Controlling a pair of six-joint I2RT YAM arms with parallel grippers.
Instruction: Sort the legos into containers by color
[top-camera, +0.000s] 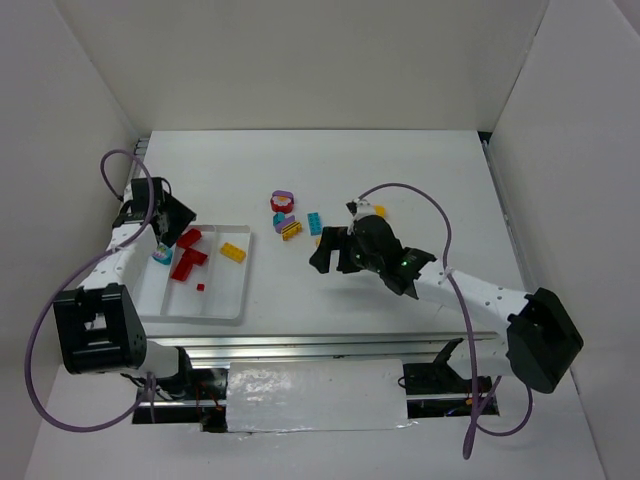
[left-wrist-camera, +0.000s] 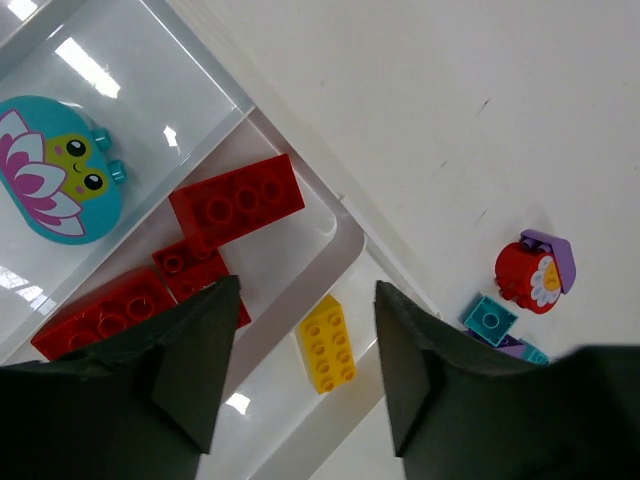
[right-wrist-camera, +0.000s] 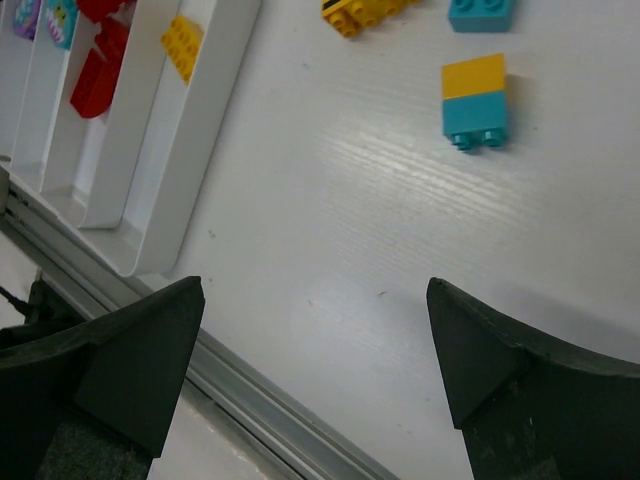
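The left gripper (left-wrist-camera: 307, 290) and right gripper (right-wrist-camera: 315, 290) are open and empty. Coming down crooked, the right one could knock the yellow-and-teal plastic brick (right-wrist-camera: 474, 101) across the white surface (right-wrist-camera: 330, 220).

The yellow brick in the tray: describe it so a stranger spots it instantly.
Find the shallow white plastic tray at the overhead view's left. Its rightmost compartment holds one small yellow studded rectangular brick, alone; the next compartment holds red bricks.
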